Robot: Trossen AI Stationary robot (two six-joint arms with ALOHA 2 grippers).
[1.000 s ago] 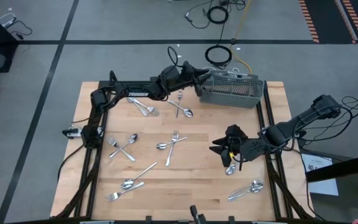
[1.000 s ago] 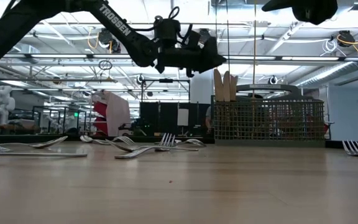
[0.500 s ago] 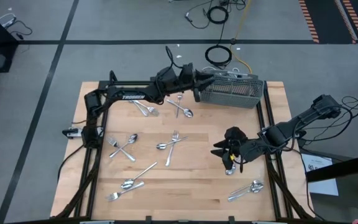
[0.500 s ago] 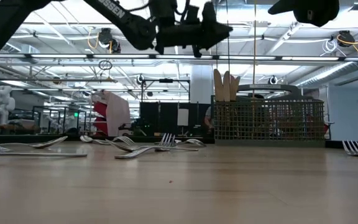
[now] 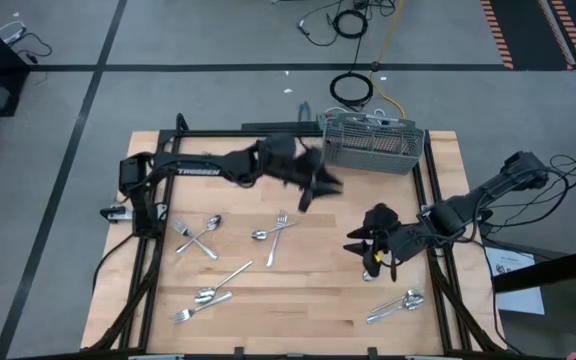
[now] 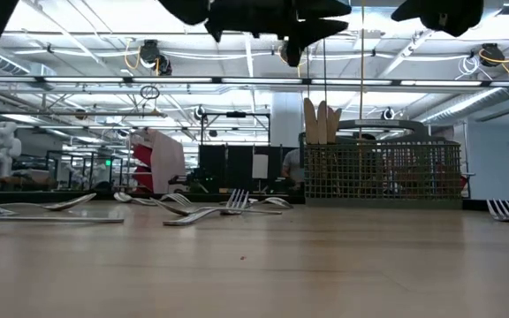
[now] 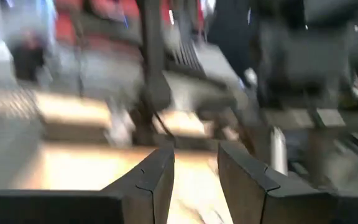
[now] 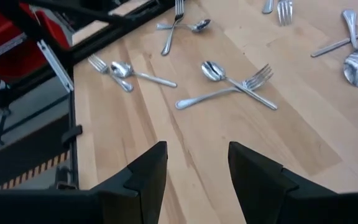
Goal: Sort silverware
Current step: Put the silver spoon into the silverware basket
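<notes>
While I look down on the table [image 5: 298, 300], I see the silverware [image 5: 205, 234] spread over the wood. At about 9 o'clock a crossed fork and spoon [image 5: 198, 236] lie near the left edge. At 7 o'clock two more pieces [image 5: 208, 293] lie close together. Near the centre another fork and spoon pair [image 5: 276, 231] is crossed.

The left gripper [image 5: 315, 190] hangs above the table at about 12 o'clock, just beside the grey caddy [image 5: 373, 143] and apart from it. In the left wrist view its fingers [image 7: 155, 177] stand apart with nothing between them.

The caddy stands at 1 o'clock, near the far edge of the table. In the low view wooden handles [image 6: 321, 120] stick up from it.

The right gripper [image 5: 373, 243] is at about 4 o'clock, above the wood. Something yellow [image 5: 371, 253] shows at it, but I cannot tell what. In the right wrist view its fingers [image 8: 148, 171] are apart and I see only bare table between them. At 5 o'clock two pieces [image 5: 398, 305] lie together near the front right corner.
</notes>
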